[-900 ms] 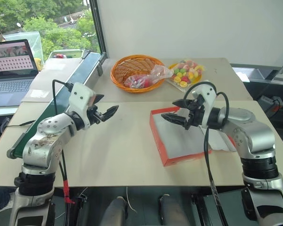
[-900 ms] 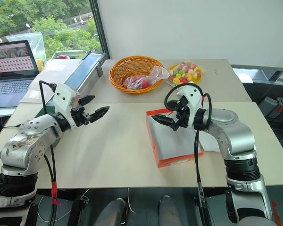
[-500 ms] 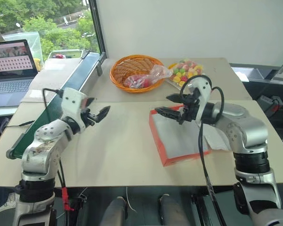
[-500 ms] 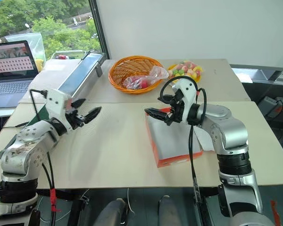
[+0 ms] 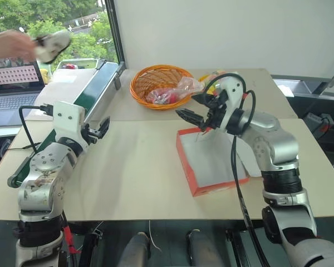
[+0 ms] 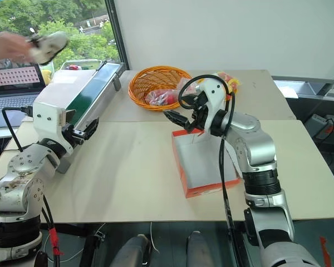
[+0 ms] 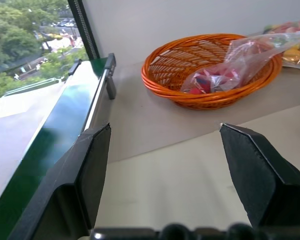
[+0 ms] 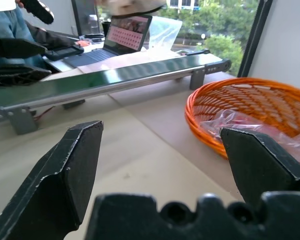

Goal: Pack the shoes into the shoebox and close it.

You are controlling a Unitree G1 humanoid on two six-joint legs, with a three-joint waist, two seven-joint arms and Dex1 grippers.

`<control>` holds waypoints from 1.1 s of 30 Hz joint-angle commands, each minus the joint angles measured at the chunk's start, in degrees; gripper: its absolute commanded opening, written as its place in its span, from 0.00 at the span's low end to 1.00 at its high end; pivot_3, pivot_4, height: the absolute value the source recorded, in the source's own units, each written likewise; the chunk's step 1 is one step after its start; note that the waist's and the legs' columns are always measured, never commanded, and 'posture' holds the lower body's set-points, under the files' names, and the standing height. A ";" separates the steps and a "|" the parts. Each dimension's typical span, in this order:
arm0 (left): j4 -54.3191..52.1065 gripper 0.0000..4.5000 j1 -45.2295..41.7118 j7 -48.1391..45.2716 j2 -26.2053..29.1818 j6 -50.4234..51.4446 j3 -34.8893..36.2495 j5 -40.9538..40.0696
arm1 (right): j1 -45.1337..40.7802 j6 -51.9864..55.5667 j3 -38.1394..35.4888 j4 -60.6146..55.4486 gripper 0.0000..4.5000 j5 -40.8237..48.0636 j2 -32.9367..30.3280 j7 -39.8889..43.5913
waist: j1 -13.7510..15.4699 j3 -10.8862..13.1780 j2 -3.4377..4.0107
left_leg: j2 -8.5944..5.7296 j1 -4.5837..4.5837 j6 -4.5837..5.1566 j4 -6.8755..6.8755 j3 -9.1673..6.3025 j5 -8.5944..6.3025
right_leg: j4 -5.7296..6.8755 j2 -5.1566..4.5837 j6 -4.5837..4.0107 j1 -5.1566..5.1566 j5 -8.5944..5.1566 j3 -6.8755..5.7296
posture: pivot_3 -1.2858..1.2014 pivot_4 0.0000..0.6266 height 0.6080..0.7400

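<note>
Both claws spread wide and empty above the bench [image 5: 139, 178].
Right claw [image 5: 196, 111] hovers over the red shoebox's [image 5: 211, 164] far edge; left claw [image 5: 100, 128] is well apart. A person's hand [image 5: 11, 44] holds one shoe [image 5: 53, 44].

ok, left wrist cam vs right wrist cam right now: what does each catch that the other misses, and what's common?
Left wrist view alone: the tray of coloured sweets beyond the basket. Right wrist view alone: the laptop behind the belt, and a person's hand holding a white shoe above it. Both share the orange basket with its plastic bag, the green conveyor belt, the table and open black fingers.
</note>
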 commanded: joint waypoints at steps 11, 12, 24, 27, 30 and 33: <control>-1.60 0.82 -2.72 0.34 -2.05 1.17 2.17 -4.77 | -0.73 3.50 -0.45 -3.00 0.98 4.93 -0.07 4.20 | 0.12 0.00 0.00 | 0.00 0.00 0.00 0.00 0.00 0.00 | -0.01 0.00 0.00 0.02 0.00 -0.01 | 0.52 0.24 1.00; -1.28 0.82 -2.79 0.39 -2.14 1.11 2.00 -4.58 | -0.64 3.72 -0.53 -3.27 0.98 5.05 0.02 4.21 | 0.12 0.00 0.00 | 0.00 0.00 0.00 0.00 -0.01 0.00 | -0.01 0.00 0.00 0.02 0.00 -0.01 | 0.52 0.24 1.00; 6.04 0.82 -3.09 3.52 -1.54 -1.86 6.03 -2.34 | -1.69 4.55 0.20 -4.26 0.98 7.82 4.12 3.78 | -0.12 0.00 0.00 | 0.01 0.01 0.00 -0.01 0.00 0.00 | 0.02 0.01 -0.01 -0.03 0.01 0.00 | 0.52 0.24 1.00; 11.29 0.82 -2.10 1.83 1.10 -5.11 8.16 -0.85 | -1.81 5.58 1.71 -6.11 0.98 8.92 6.24 3.62 | -0.14 0.00 0.00 | 0.01 0.00 0.00 -0.02 0.00 0.00 | 0.02 0.01 -0.02 -0.05 0.01 0.00 | 0.52 0.24 1.00; 17.93 0.82 -2.05 -1.20 3.80 -8.85 10.03 -1.00 | -1.38 7.04 2.43 -7.95 0.98 10.00 7.59 3.33 | -0.12 0.00 0.00 | 0.02 0.02 0.00 -0.04 0.00 0.00 | 0.04 0.01 -0.03 -0.09 0.02 -0.01 | 0.52 0.24 1.00; 25.90 0.82 -3.26 -5.78 6.72 -12.63 11.08 -1.67 | -1.05 8.17 3.04 -9.07 0.98 10.88 8.18 3.40 | 0.04 -0.01 -0.01 | 0.01 0.02 0.00 -0.04 -0.01 0.00 | 0.03 0.01 -0.04 -0.07 0.02 -0.02 | 0.52 0.24 1.00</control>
